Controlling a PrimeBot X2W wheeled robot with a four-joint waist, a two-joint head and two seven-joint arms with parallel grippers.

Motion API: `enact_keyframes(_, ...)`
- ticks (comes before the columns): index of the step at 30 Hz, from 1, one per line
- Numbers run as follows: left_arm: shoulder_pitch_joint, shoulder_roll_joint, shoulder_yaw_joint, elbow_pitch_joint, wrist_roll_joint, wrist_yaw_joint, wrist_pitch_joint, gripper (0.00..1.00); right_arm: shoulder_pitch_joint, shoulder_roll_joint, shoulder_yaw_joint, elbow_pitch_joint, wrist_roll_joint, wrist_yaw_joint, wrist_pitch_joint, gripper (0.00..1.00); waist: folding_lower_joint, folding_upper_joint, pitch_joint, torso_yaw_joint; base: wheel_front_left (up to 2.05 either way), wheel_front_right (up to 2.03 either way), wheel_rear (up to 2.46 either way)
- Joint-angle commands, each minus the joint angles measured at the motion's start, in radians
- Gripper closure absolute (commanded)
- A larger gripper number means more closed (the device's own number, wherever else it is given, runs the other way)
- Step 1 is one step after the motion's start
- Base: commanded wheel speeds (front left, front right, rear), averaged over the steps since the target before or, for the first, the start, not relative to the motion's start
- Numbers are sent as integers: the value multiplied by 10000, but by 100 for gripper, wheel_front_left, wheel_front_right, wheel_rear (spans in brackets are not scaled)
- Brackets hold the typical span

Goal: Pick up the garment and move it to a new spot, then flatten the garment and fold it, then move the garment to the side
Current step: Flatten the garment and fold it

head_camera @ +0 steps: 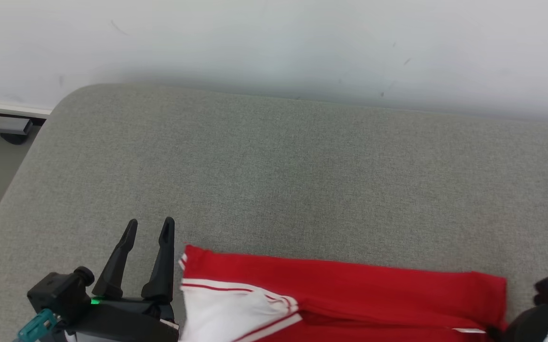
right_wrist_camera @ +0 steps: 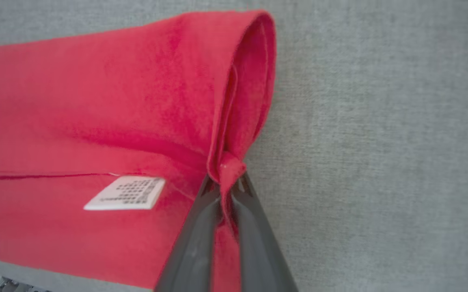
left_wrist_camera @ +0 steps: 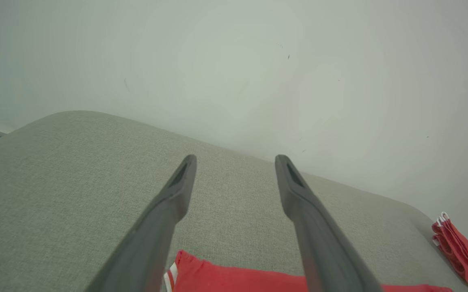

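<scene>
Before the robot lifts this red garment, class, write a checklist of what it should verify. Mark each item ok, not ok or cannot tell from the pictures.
1. Right hand shut on the garment: ok, it pinches a red fold at the garment's end.
2. Left hand gripping the garment: not ok, it is open beside the white-striped end and holds nothing.
3. Garment lying flat: not ok, the pinched end is rolled over.
4. Room on the grey cushion beyond the garment: ok, bare surface lies ahead.
5. Number of layers pinched: cannot tell.
</scene>
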Motion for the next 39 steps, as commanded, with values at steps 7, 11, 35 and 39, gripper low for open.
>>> enact_keyframes(7,132,138,6,-86,-57,23,26,0,-183,-70,-1661,-1061,-887,-25,561,100,0,-1,12,-30,0,0,0)
enact_keyframes(11,115,169,-6,-138,-22,70,47,0,-431,-65,-2639,-1916,-1520,-25,992,100,0,-1,79,-95,0,0,0)
enact_keyframes(35,-146,61,-176,44,-122,-16,49,0,-727,-444,-1576,-3658,-1846,-24,2481,100,0,-1,194,378,0,0,0)
enact_keyframes(39,-161,89,-147,86,-163,-57,28,0,-414,-173,-208,-3639,-1493,-24,2513,100,0,-1,184,406,0,0,0)
